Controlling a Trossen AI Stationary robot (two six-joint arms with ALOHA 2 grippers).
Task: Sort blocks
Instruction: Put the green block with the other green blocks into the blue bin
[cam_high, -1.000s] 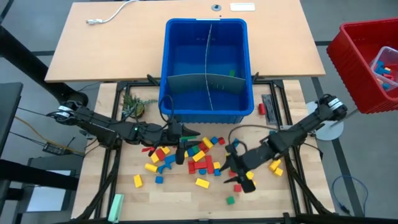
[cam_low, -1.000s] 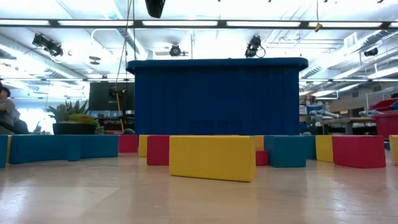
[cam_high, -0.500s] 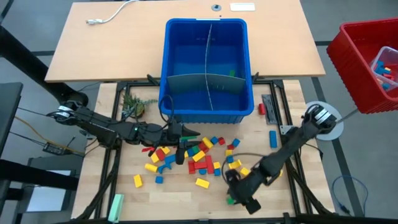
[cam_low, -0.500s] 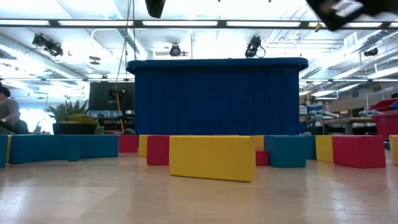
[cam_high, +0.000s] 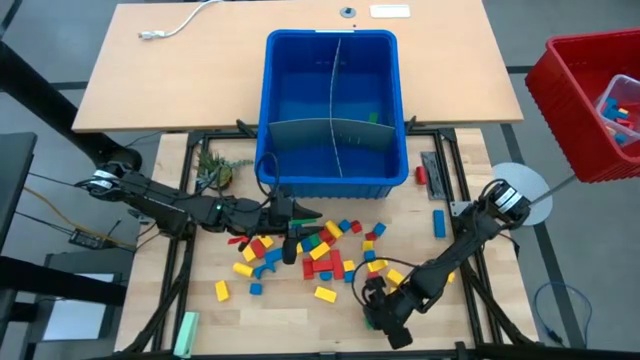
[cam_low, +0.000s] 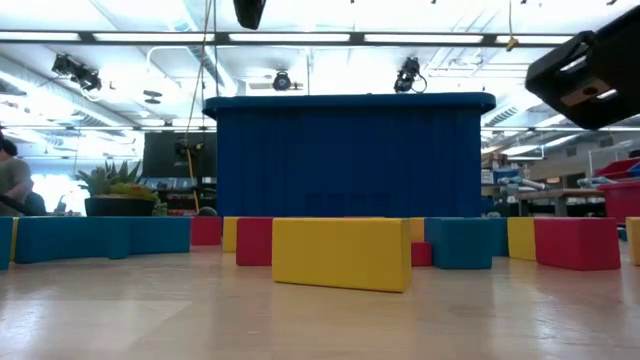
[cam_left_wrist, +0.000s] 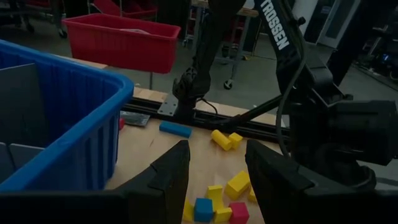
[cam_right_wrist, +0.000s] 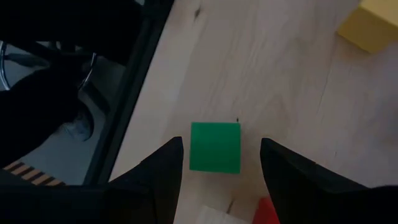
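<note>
right gripper (cam_right_wrist: 217, 163) is spread, fingers either side of a small green plastic cube block (cam_right_wrist: 214, 147) at the centre of the right wrist view, nothing pinched yet. in the high view that gripper (cam_high: 385, 318) sits lower centre-right of the frame, at the near edge of the wooden table (cam_high: 440, 320).

risks: the green block lies close to the table edge and the black frame rail (cam_right_wrist: 134, 93). a skewed close could nudge it toward the edge instead of seating it. a red block corner (cam_right_wrist: 268, 211) sits just beside the fingers, so a double pick or jam looks possible.

left gripper (cam_left_wrist: 214, 171) is spread, empty, hovering over the main scatter of red, yellow, green and blue plastic bricks (cam_high: 320, 250) at frame centre, just below the blue plastic bin (cam_high: 335, 100). the arms are close, so a clash is possible if both move in.

view differences: only the right wrist view shows the green block between the fingers; in the high view the arm covers it. the low view shows only an arm part at upper right. only the high and left wrist views show the bin's grey dividers (cam_high: 330, 135).
</note>
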